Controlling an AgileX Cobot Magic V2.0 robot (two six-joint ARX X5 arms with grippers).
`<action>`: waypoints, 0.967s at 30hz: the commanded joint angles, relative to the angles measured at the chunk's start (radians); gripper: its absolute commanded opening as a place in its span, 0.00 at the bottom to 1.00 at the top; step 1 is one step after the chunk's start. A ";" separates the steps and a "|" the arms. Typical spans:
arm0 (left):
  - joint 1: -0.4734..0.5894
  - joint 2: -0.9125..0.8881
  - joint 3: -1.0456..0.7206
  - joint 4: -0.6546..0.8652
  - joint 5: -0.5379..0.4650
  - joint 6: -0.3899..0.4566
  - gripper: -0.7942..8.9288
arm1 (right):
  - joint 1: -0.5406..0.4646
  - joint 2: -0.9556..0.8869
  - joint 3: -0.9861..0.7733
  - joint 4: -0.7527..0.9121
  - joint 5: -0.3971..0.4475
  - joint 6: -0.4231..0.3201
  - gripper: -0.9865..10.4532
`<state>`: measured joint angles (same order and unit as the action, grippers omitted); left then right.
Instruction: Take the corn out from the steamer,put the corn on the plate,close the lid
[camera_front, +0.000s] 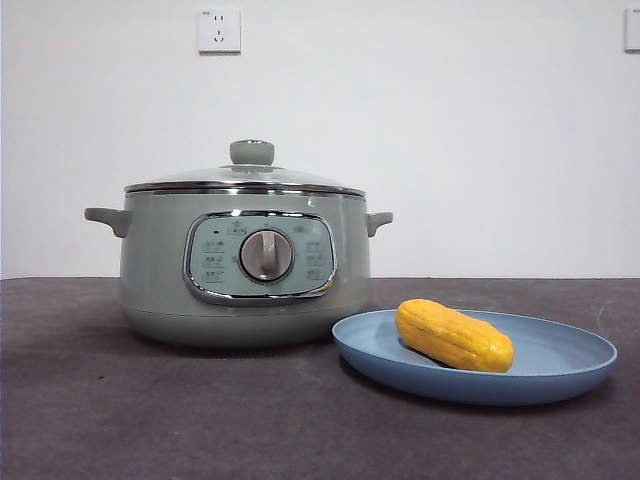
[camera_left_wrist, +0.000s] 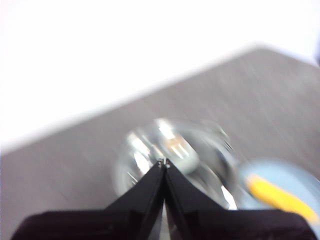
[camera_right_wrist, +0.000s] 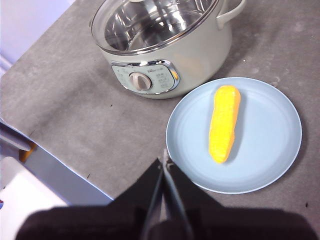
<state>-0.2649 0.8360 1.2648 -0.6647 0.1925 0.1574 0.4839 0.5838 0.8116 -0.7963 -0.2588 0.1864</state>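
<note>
Pressing shut on nothing, both arms' fingers hang clear.

The left gripper is seen in the left wrist view as two matte black jaws, each a flat wedge narrowing from a broad dark base to a fine tip. A small pale speck, perhaps bare metal, is seen at the tips, though the picture is blurred. The right gripper is seen in the right wrist view with the same form: two black tapering jaws, thin at the ends, with greyish inner edges along the seam. The wide black base is blurred. No cables, screws or markings can be made out.
</note>
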 joint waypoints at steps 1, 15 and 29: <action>0.072 -0.074 -0.097 0.144 -0.002 0.023 0.08 | 0.002 -0.002 -0.007 0.002 0.003 -0.004 0.09; 0.242 -0.520 -0.813 0.533 -0.018 -0.002 0.08 | 0.002 -0.002 -0.007 0.002 0.003 -0.004 0.09; 0.254 -0.800 -1.186 0.535 -0.192 -0.155 0.08 | 0.002 -0.002 -0.007 0.002 0.003 -0.004 0.09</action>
<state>-0.0139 0.0441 0.0971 -0.1402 0.0021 0.0338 0.4843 0.5838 0.8120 -0.7963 -0.2588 0.1867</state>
